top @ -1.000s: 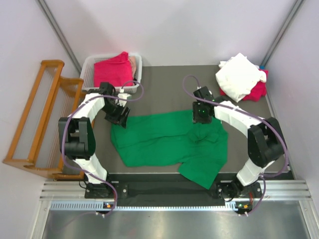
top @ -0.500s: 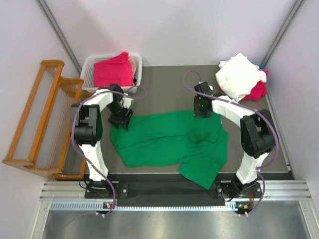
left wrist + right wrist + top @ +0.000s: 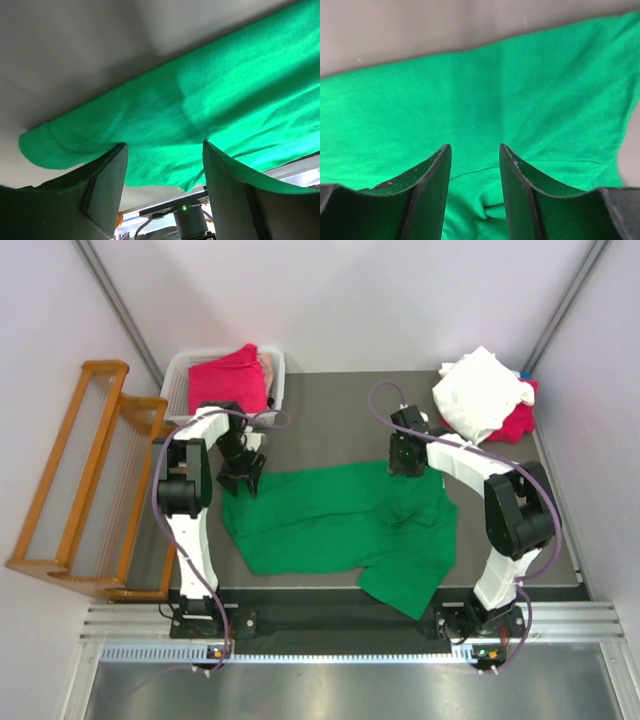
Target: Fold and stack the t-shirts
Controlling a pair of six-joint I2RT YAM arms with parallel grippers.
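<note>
A bright green t-shirt [image 3: 330,525] lies spread and rumpled on the dark table [image 3: 330,420]. My left gripper [image 3: 242,472] is at its far left corner. In the left wrist view the gripper [image 3: 165,150] stands open, and the green cloth [image 3: 200,90] sags loosely between the two fingers. My right gripper [image 3: 405,458] hovers over the shirt's far edge. Its jaws [image 3: 475,147] are open above the green cloth [image 3: 470,85], holding nothing. A white t-shirt [image 3: 480,392] rests on a crimson one [image 3: 515,427] at the back right. Another red t-shirt [image 3: 225,380] fills the basket.
The white slatted basket [image 3: 277,370] stands at the back left corner. An orange wooden rack [image 3: 75,480] stands off the table's left side. Grey walls close in behind and on both sides.
The left arm has swung its elbow inward, with its gripper staying at the shirt's corner. The right gripper has moved a little towards the shirt's far edge. The shirt has not moved.
</note>
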